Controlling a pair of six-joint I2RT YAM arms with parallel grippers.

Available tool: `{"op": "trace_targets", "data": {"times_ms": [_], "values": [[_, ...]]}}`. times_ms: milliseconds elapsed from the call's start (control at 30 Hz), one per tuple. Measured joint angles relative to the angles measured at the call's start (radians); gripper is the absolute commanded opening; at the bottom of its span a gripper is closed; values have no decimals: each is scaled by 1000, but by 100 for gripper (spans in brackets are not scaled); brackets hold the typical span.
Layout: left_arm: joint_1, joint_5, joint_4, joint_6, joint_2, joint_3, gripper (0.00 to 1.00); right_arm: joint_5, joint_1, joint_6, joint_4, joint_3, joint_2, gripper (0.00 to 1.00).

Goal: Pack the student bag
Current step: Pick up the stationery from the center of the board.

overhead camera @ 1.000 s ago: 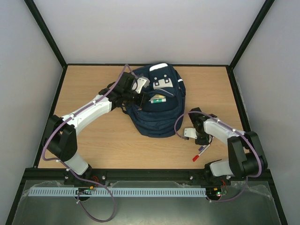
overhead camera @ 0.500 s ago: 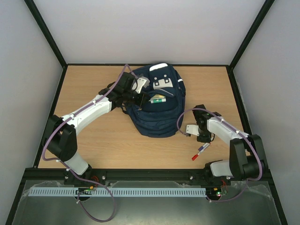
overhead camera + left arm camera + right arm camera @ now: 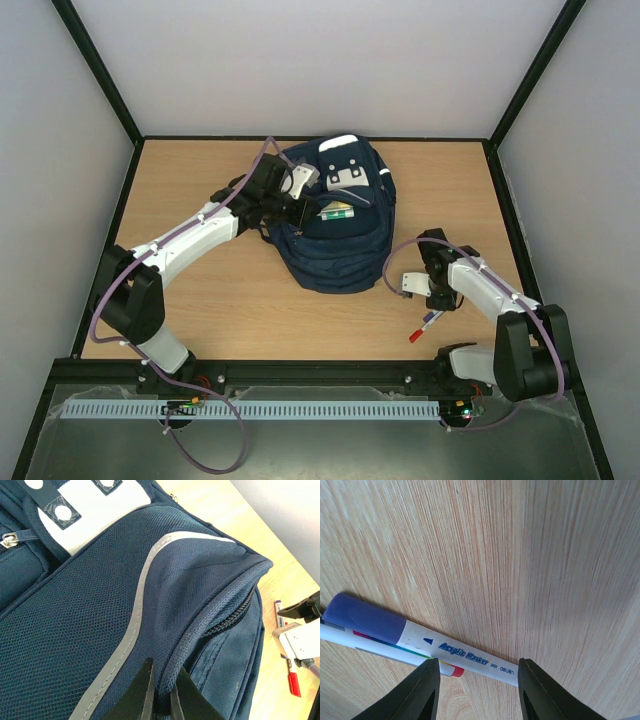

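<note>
Presently: right gripper (image 3: 479,687) open over acrylic marker (image 3: 447,649), table's (image 3: 545,555) near-right edge; marker axis nearly along closing line, so wrist turn likely needed. Left gripper (image 3: 163,700) clamps student bag (image 3: 100,605) seam.

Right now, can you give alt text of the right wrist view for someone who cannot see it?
The right gripper, open, straddles two markers lying side by side on the wooden table. The blue-capped marker has a white barrel reading Acrylic Marker; the red-tipped marker lies just below it in frame.
</note>
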Motion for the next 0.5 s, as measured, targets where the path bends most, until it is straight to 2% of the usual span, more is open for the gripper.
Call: {"op": "trace_targets", "data": {"times_ms": [500], "values": [[0,-1,-7,0,0,11,6,15,0,-3,7,-14,25,44]]}}
